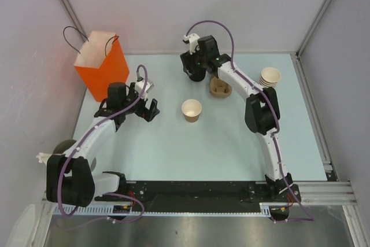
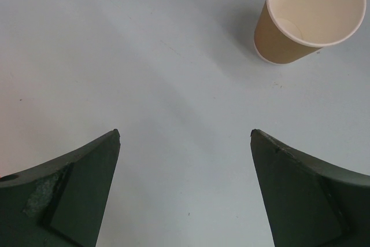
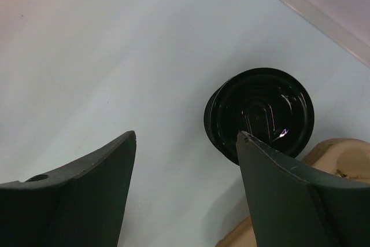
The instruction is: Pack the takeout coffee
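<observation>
Pale blue-green counter [image 1: 173,154], smooth and matte. The near half lies open between the two arms. Grey walls close the left, far and right edges.

Cup [image 1: 191,110]: kraft-tan paper, pale inside, rolled rim. It stands upright and uncovered near mid-counter, with free room on every side. From the left wrist it sits ahead and to the right of the left fingers [image 2: 69,201], well apart from them. Those fingers are spread wide, with only bare counter between them.

Lid [image 3: 260,114]: round, glossy black plastic with moulded rings. It lies on the counter toward the far edge, just beside the carrier [image 3: 341,151]. The right fingers [image 3: 289,201] are parted with counter and part of the lid showing in the gap, holding nothing. The right-hand tip overlaps the lid's near rim in view; I cannot tell if it touches.

Carrier: rough moulded brown cardboard, crowding the lid's right side. The cup stack [image 1: 270,77] stands by the right edge, beyond the right arm's elbow. An orange paper bag [image 1: 103,70], open-topped with cord handles, stands at the far left corner, just behind the left wrist.
</observation>
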{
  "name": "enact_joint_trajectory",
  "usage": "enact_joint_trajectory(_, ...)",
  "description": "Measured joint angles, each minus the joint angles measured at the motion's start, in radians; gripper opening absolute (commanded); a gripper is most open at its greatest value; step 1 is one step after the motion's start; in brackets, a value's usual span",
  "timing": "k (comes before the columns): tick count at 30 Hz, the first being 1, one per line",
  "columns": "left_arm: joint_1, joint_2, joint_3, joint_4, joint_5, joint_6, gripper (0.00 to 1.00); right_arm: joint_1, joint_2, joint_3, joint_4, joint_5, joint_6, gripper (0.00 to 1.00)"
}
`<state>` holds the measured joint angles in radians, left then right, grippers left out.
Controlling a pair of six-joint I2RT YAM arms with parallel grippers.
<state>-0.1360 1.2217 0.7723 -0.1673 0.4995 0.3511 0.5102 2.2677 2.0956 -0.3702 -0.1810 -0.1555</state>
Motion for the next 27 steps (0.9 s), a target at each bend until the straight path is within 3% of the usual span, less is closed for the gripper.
enact_joint_trajectory(6, 0.000, 0.018, 0.000, -0.003, 0.000, 0.009, 0.99, -0.028, 0.109, 0.126, -0.051, -0.012, 0.020, 0.63)
enact_joint_trajectory(15, 0.000, 0.022, 0.000, -0.008, -0.003, 0.016, 0.99, -0.043, 0.175, 0.238, -0.088, -0.012, 0.023, 0.60)
enact_joint_trajectory(27, 0.000, 0.037, 0.002, -0.009, -0.008, 0.017, 0.99, -0.041, 0.255, 0.296, -0.105, -0.008, 0.020, 0.49)
